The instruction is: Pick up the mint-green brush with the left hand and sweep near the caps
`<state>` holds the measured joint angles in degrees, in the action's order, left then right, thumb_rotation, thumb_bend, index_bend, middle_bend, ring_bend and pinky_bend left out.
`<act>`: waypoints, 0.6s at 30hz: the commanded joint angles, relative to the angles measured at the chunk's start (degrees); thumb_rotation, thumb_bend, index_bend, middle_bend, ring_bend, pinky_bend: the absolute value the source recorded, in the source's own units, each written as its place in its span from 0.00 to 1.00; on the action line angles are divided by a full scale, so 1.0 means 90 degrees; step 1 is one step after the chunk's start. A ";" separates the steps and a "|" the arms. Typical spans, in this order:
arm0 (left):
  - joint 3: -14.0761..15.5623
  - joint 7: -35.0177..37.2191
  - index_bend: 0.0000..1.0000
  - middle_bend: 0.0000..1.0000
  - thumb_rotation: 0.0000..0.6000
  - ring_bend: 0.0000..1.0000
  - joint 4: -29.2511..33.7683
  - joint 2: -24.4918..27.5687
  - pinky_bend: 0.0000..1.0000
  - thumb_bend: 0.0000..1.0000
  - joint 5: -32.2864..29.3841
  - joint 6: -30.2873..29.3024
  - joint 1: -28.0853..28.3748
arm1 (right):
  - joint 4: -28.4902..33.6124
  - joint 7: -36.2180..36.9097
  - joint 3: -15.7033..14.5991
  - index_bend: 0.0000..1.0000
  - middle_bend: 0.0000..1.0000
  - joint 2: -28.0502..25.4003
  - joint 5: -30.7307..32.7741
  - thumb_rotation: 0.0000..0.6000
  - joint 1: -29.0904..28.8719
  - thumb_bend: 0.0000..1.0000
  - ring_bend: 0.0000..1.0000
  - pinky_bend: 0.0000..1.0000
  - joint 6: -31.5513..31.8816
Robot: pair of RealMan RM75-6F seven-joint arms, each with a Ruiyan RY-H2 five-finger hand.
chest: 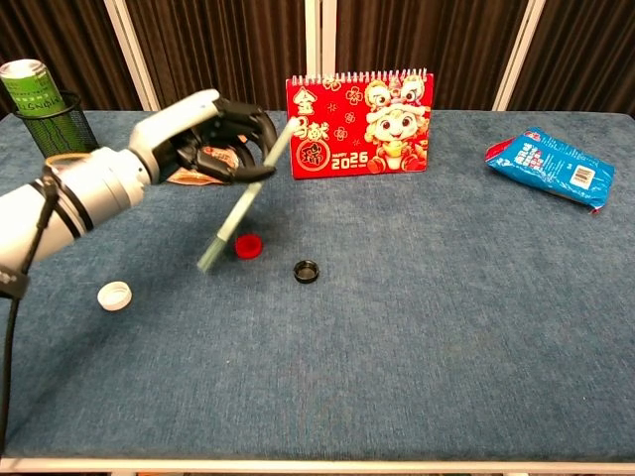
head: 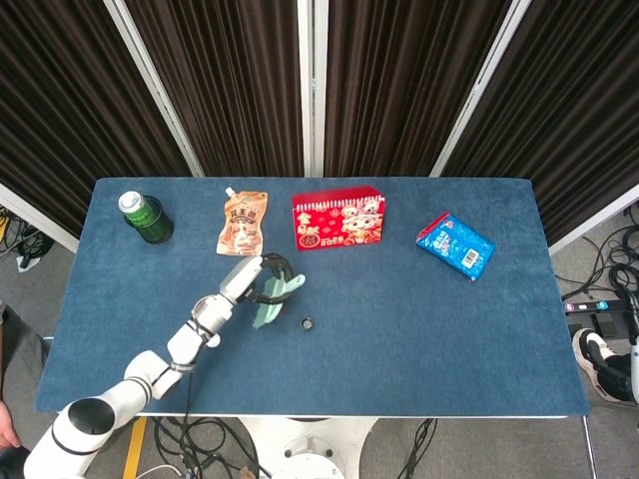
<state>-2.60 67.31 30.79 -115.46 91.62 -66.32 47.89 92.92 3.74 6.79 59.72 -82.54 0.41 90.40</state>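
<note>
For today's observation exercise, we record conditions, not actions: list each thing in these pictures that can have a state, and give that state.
left hand: gripping the brush
mint-green brush: held, slanted, bristle end down beside the red cap
red cap: lying on the table
black cap: lying open side up
white cap: lying apart from the others
calendar: standing upright
can: upright in the mesh holder
blue packet: lying flat

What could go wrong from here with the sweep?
1. The left hand holds the mint-green brush high on its handle, bristles low beside the red cap; a hard stroke may fling it into the black cap.
2. The white cap lies apart and may be missed.
3. A high backswing could clip the calendar.
</note>
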 commanded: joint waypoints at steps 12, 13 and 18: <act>0.0034 -0.0229 0.55 0.58 1.00 0.37 0.0561 -0.0359 0.49 0.35 0.0170 -0.0214 0.0245 | -0.0145 0.0182 -0.0002 0.03 0.18 0.0056 0.0021 1.00 0.0058 0.25 0.00 0.04 0.0041; 0.0014 -0.0270 0.55 0.58 1.00 0.37 0.0621 -0.0348 0.48 0.35 0.0169 -0.0250 0.0255 | -0.0165 0.0197 0.0002 0.03 0.18 0.0059 0.0028 1.00 0.0060 0.25 0.00 0.04 0.0040; -0.0223 -0.0620 0.55 0.58 1.00 0.37 0.0960 -0.0085 0.41 0.35 -0.0039 -0.0378 0.0184 | -0.0309 0.0338 0.0045 0.03 0.18 0.0102 0.0075 1.00 0.0028 0.25 0.00 0.04 -0.0016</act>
<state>-3.84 62.65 38.59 -117.05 92.05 -69.35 49.88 90.31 6.58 7.13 60.54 -81.94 0.77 90.43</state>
